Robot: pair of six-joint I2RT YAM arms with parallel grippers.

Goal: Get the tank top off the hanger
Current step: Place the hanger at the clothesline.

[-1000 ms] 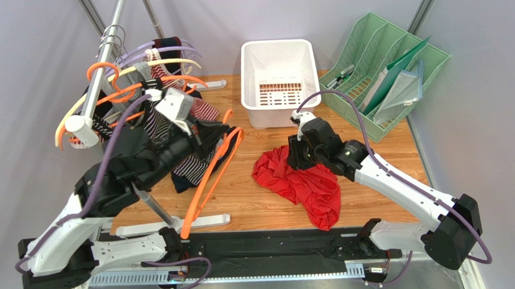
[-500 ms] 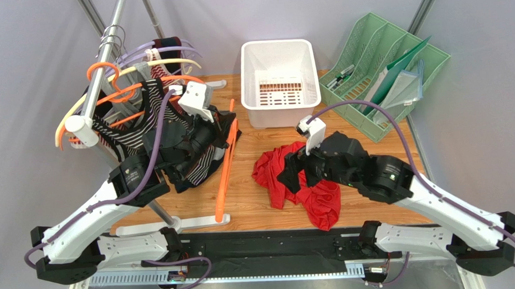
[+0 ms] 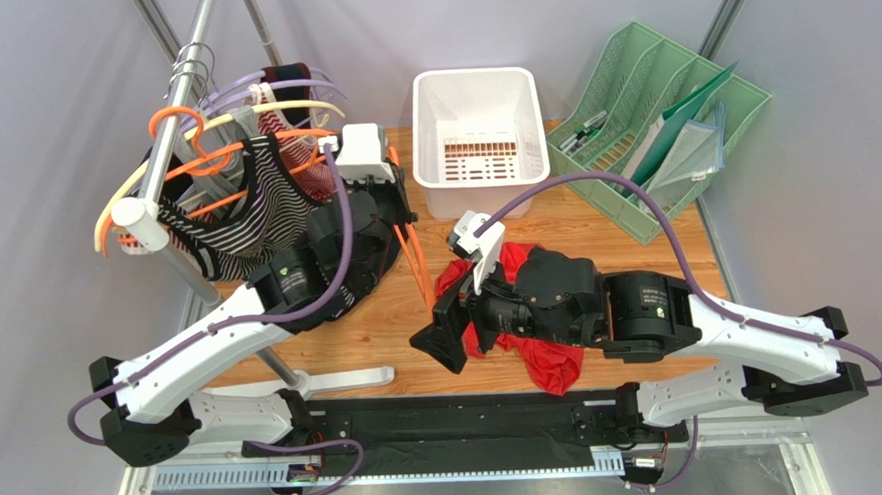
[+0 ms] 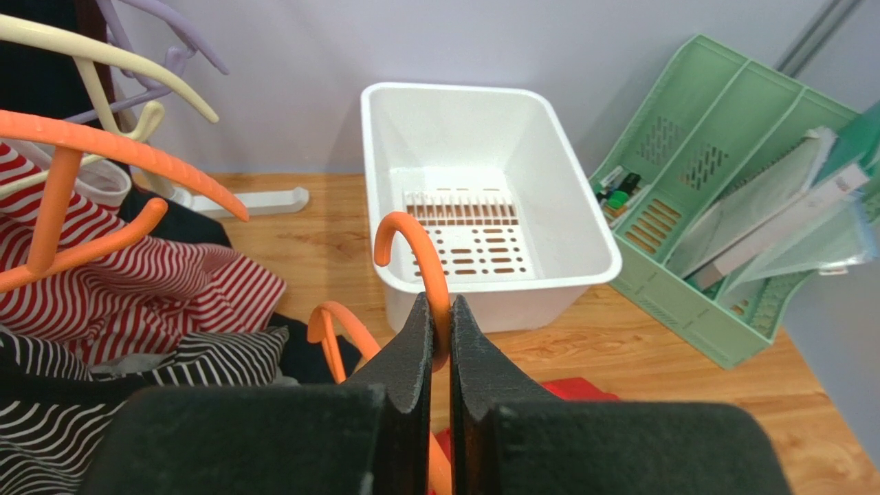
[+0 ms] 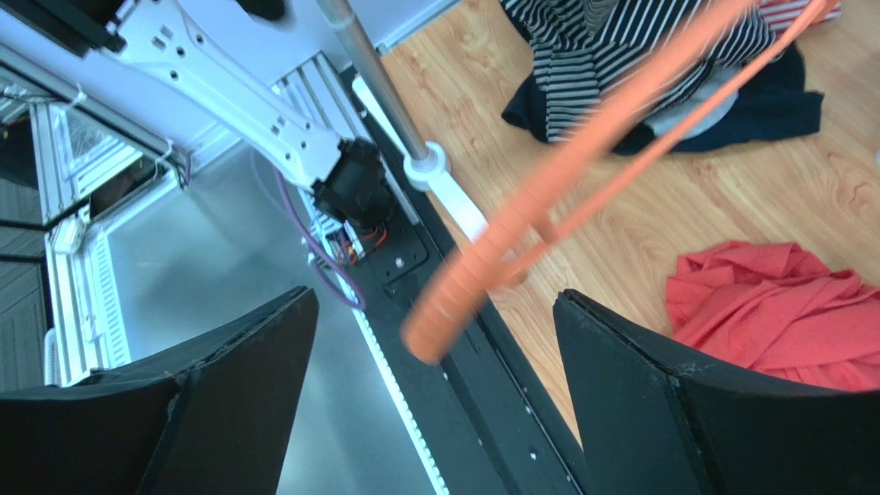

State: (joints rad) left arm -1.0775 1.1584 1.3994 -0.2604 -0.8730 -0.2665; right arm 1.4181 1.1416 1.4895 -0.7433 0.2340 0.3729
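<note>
Left gripper: fingers are pinching tight on the neck of the orange hanger, with the hook curling up just beyond the tips.

Right gripper: fingers are standing wide and holding nothing. In its wrist view the hanger's lower end is passing blurred through the gap, and we cannot tell whether it is touching either finger.

The red tank top is lying in a crumpled heap on the table, right of the hanger. It appears to be clear of the hanger, whose bar is showing bare where we can see it. The heap is sitting just right of the right fingers and partly under that arm, apart from both pads. From the left fingers it is lying below and to the near right.

Handling, as we are judging it: the garment is light, limp and thin, and will sag and drag rather than lift as one piece. We are favouring a pinch on a strap or a raised fold.

Further out, striped clothes are hanging and pooling by the rack at far left.
</note>
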